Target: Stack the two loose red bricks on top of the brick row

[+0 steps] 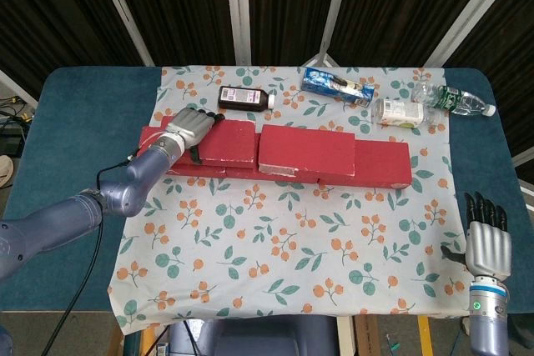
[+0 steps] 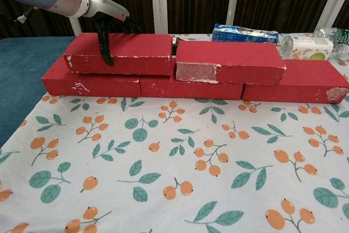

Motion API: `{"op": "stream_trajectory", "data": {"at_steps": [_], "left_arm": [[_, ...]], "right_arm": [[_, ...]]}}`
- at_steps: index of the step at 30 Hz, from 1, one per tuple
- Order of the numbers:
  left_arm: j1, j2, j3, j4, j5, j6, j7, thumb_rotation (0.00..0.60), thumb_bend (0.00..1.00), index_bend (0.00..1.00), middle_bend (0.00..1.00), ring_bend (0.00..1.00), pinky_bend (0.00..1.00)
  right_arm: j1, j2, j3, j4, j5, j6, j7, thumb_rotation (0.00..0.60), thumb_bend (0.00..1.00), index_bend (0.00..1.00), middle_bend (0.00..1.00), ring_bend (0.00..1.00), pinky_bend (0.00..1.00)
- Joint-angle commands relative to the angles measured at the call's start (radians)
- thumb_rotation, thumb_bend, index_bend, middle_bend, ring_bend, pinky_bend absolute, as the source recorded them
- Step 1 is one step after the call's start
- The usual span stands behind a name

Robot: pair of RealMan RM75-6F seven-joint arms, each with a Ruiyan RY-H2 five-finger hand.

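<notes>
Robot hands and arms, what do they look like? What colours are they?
The left robot hand has a silver-grey back and black fingers. Its arm is smooth, rounded and bluish-grey metal, with a thin black cable looping beside it. The right robot hand looks the same: ridged silver back, black fingers, and a grey wrist with a tiny green dot.

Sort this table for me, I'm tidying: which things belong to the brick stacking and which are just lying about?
Job:
- bottom brick row
- left upper brick, gripped by the left hand
- right upper brick

Lying about:
- dark medicine bottle
- blue packet
- clear bottle with a white label
- clear water bottle
</notes>
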Motion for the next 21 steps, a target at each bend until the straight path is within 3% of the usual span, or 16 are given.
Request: {"op": "stream_trajectory", "data": {"at_steps": [1, 21], "left_arm": [[-0.006, -0.004, 0.007, 0.004, 0.004, -0.002, -0.007, 0.600, 0.07, 0.40, 0.37, 0.15, 0.20], [-0.062, -0.030, 0.074, 0.012, -0.034, 0.017, -0.046, 0.600, 0.07, 0.40, 0.37, 0.15, 0.20]], "right_arm": [[0.000, 0.000, 0.001, 0.000, 0.002, 0.000, 0.000, 0.600, 0.15, 0.00, 0.00, 0.00, 0.00], [-0.002, 0.006, 0.008, -0.004, 0.011, 0.002, 0.008, 0.600, 0.15, 0.00, 0.00, 0.00, 0.00]]}}
